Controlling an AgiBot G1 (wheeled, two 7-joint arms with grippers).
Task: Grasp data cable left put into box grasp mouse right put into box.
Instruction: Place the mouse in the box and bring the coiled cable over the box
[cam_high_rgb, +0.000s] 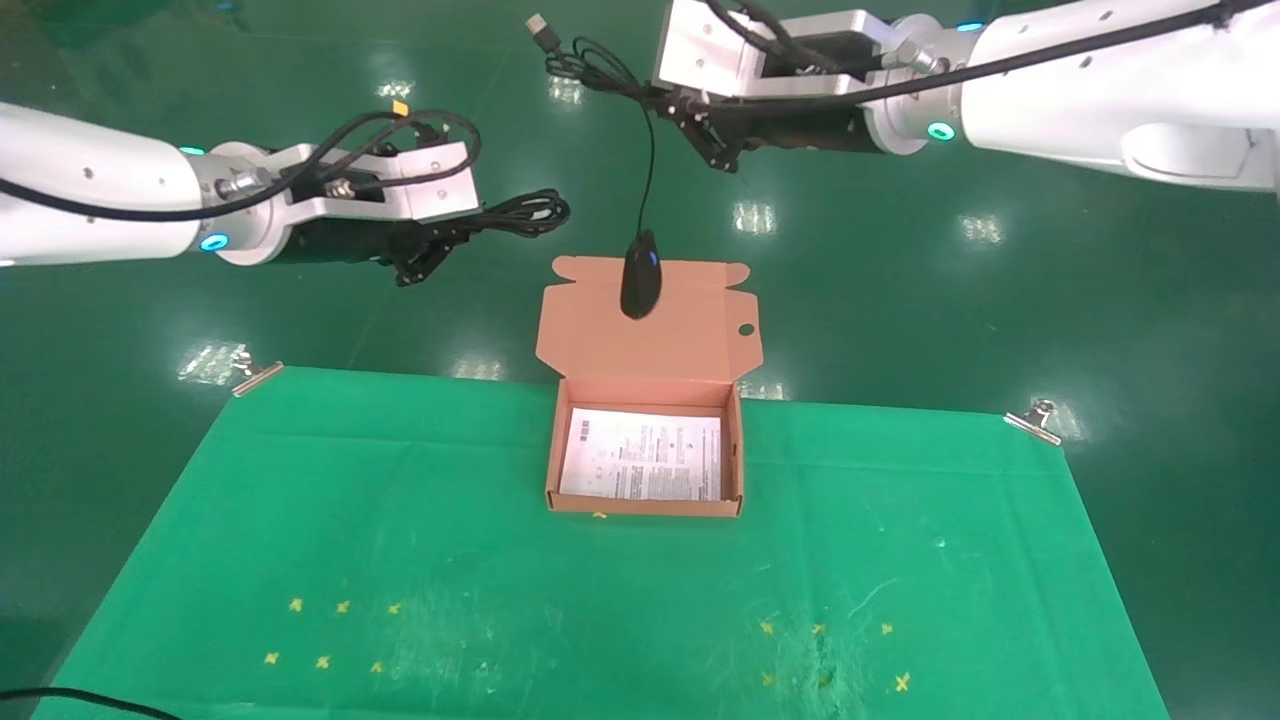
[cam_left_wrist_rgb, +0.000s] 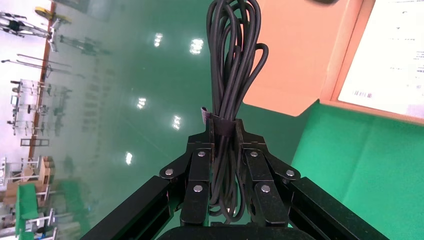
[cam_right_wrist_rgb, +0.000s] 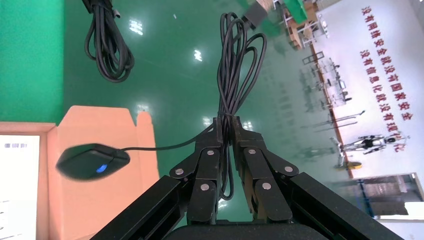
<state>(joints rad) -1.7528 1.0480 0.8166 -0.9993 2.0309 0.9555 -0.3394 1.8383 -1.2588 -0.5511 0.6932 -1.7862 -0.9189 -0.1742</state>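
The left tool (cam_high_rgb: 425, 252) is held in the air to the left of the box (cam_high_rgb: 645, 455), clamped on the data cable (cam_high_rgb: 520, 213), whose coiled loops stick out toward the box flap. The right tool (cam_high_rgb: 705, 130) is raised behind and above the box, clamped on the bundled cord (cam_high_rgb: 590, 62) of the mouse (cam_high_rgb: 640, 275). The mouse dangles from that cord in front of the upright lid. The box sits open on the green worktop (cam_high_rgb: 400, 560), with a white printed sheet (cam_high_rgb: 642, 455) on its floor
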